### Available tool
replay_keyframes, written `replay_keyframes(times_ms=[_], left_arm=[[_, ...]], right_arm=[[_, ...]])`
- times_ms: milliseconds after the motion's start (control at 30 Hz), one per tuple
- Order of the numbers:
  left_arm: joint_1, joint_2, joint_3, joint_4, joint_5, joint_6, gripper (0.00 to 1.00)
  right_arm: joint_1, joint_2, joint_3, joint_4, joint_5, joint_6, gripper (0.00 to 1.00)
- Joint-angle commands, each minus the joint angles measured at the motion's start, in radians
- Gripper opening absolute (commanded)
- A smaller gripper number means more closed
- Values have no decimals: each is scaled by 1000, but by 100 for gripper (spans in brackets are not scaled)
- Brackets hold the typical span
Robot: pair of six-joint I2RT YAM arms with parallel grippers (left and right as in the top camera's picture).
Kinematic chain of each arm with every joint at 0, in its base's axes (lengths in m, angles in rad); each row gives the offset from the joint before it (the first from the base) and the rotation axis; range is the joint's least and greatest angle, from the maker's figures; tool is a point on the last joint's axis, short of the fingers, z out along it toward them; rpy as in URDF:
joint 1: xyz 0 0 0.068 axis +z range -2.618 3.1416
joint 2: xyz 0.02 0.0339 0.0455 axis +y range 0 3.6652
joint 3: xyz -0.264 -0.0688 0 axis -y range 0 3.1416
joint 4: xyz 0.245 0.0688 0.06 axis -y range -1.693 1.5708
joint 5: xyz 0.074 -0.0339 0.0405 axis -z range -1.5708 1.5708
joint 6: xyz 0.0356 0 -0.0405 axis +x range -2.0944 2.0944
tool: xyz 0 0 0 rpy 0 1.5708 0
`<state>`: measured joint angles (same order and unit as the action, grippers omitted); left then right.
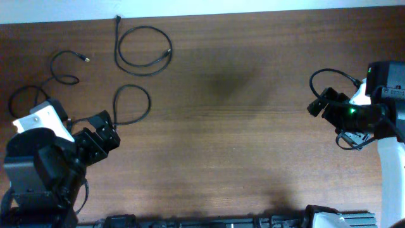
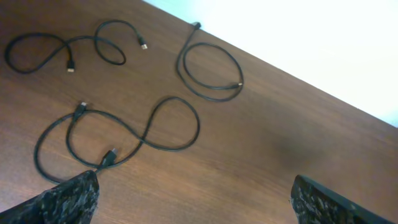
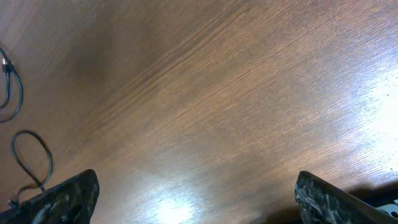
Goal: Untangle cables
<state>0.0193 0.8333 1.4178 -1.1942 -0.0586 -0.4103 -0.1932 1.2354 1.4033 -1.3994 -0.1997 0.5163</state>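
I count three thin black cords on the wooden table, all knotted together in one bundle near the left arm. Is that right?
Not quite: they are not knotted together. The left wrist view shows them lying apart near the left arm: a wavy cable, a round-loop cable and a figure-eight cable. The rest holds.

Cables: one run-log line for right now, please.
cables: three, lying apart on table | left pincer: open, empty, high above table | right pincer: open, empty
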Motion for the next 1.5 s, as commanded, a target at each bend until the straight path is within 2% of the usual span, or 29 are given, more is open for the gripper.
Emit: replay_keyframes(times_ms=[0,333,600,1100,1467], left_arm=[[-32,-59,14,-4,11,16,99],[-45,-322,-5,-88,11,24,99],[-45,-555,-125,-87,14,46,99],[-45,-628,-274,-79,18,46,99],[-46,-790,-383,-32,14,76,99]], right_arm=[[-4,0,-8,0,16,-3,98],[-4,0,-8,1,17,-3,99],[-4,0,-8,1,17,-3,99],[-4,0,-8,1,17,-3,99],[-4,0,-8,1,17,-3,99]])
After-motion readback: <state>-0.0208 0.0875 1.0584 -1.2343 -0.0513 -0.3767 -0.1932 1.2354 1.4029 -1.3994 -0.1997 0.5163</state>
